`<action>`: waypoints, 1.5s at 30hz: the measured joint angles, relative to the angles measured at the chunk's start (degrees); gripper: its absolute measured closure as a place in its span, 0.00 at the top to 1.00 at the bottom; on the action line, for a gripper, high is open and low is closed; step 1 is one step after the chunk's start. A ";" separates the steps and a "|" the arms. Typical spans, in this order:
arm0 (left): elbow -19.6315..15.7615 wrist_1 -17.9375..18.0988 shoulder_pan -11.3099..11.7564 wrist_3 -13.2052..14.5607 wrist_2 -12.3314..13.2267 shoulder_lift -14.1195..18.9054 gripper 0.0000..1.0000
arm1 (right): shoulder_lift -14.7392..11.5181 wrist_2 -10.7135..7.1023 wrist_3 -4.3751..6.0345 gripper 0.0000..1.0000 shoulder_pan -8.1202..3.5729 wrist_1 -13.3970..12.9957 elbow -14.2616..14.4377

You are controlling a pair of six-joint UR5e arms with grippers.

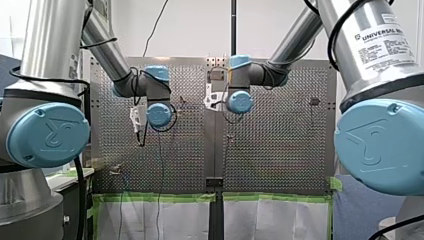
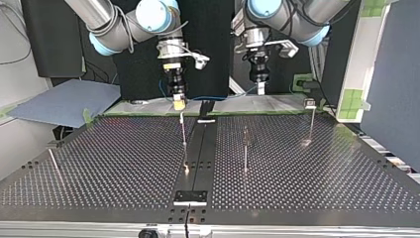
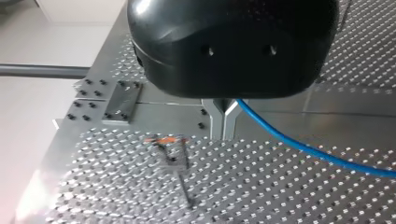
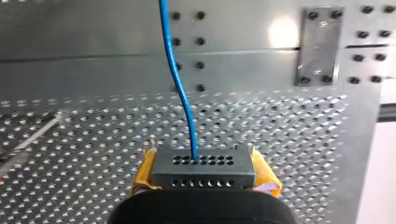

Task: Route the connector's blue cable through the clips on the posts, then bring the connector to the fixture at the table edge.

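The grey connector sits between the yellow pads of my right gripper, which is shut on it. The blue cable leaves the connector's top face and runs ahead over the plate. In the top view my right gripper hangs over the table's far edge, just above a thin post. The cable spans across to my left gripper. My left gripper has its metal fingers shut on the blue cable. A clip post with an orange mark stands ahead of it.
More posts stand on the perforated table: one in the middle, one at the far right, one leaning at the left. A black bracket sits at the near edge on the centre strip.
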 joint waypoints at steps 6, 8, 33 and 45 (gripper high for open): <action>1.02 -2.99 1.22 0.06 -0.01 3.02 0.00 | -1.81 -0.63 0.14 0.00 -0.34 1.24 -0.55; 1.42 -3.74 1.76 0.11 0.07 4.13 0.00 | -1.91 -1.06 0.31 0.00 -0.78 1.70 -0.84; 3.37 -5.13 10.60 0.93 8.80 3.09 0.00 | 0.03 -7.04 3.06 0.00 -3.90 2.85 -4.60; 6.79 -6.09 12.44 2.07 11.33 0.93 0.00 | 1.66 -7.70 3.20 0.00 -4.48 4.15 -7.65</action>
